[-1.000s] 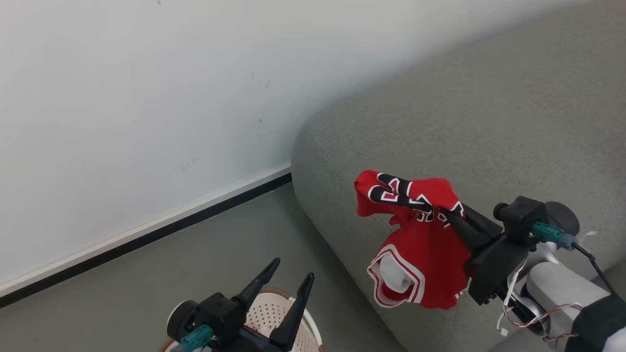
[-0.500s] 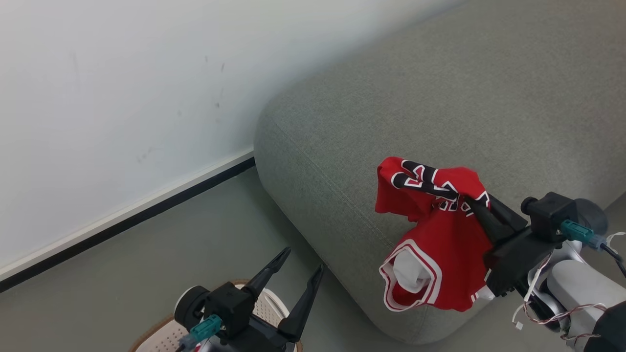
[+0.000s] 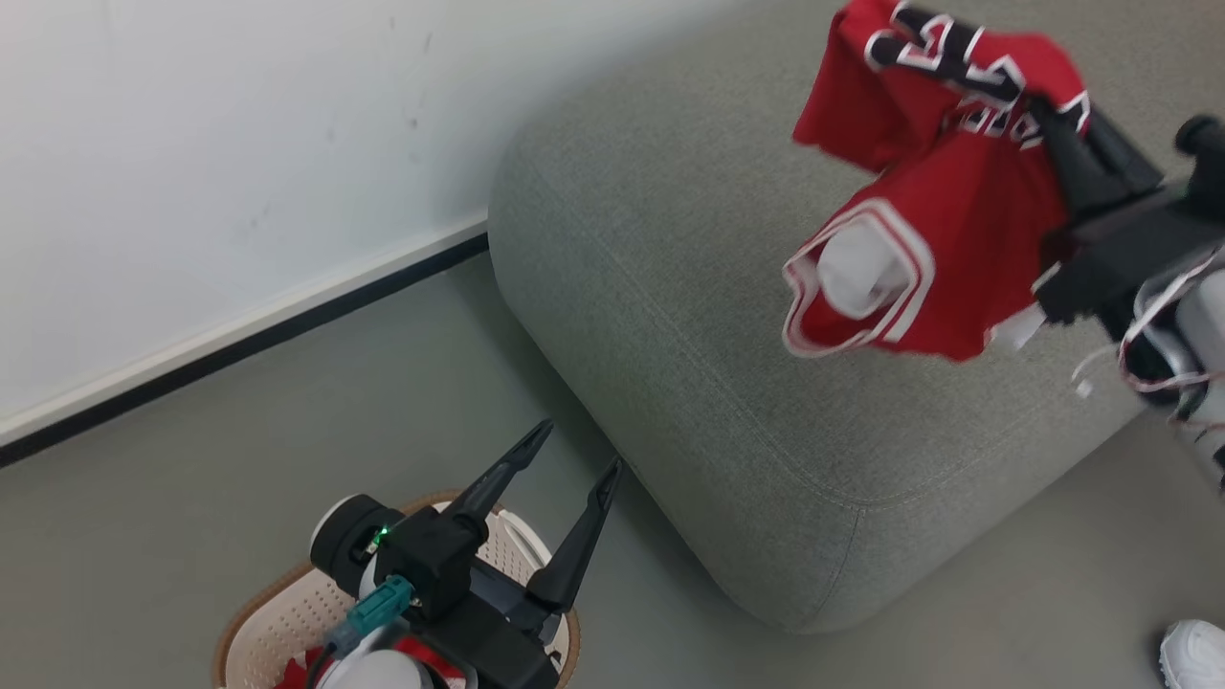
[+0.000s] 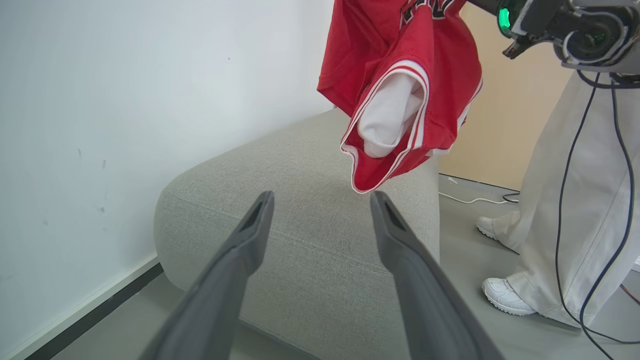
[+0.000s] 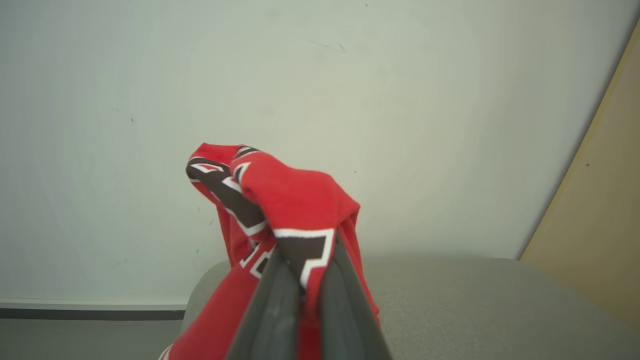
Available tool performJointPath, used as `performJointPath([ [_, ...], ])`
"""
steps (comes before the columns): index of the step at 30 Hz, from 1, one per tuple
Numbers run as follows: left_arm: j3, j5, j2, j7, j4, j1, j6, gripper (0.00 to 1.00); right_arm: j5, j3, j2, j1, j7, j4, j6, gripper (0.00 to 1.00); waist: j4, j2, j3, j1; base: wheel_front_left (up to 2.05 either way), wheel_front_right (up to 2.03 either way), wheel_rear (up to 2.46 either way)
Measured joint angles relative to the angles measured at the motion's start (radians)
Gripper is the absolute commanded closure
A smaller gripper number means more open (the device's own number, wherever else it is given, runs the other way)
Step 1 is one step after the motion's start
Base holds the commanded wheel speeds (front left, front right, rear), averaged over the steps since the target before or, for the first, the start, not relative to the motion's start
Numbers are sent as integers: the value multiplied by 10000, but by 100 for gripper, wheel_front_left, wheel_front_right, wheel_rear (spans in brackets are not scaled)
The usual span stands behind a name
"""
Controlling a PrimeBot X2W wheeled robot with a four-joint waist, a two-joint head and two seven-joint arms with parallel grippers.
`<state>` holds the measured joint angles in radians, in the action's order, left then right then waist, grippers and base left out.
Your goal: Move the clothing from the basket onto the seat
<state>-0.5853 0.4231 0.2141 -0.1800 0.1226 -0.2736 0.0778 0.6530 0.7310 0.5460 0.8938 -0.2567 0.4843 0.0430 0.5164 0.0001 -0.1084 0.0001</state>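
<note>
Beneath the right hand [image 3: 1053, 124], the large grey fabric-upholstered seat [image 3: 727, 316]; under the wide-open, empty left hand [image 3: 579, 445], the cream-white perforated plastic basket [image 3: 287, 622]. Pinched tight in the right hand hangs the soft red white-trimmed jersey [image 3: 947, 249], light and limp, probably best gripped at a bunched fold. Its black-and-white lettering [image 3: 943, 53] is crumpled, unreadable.

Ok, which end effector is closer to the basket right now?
Left. The left end effector hangs open over the basket; the right end effector is away over the seat, shut on the clothing.
</note>
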Motion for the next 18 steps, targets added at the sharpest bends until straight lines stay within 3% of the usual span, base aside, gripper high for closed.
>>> performJointPath([
  [8,-19,-368,211,393,-890,-670,-33,0,113,-1093,151,2377,0,1417,100,100,-494,0,-996,1,0,0,0],
  [18,203,-786,790,951,-2230,-1223,-171,0,535,-2197,642,3856,-2,2512,44,100,-1467,1,-2303,2,0,0,0],
])
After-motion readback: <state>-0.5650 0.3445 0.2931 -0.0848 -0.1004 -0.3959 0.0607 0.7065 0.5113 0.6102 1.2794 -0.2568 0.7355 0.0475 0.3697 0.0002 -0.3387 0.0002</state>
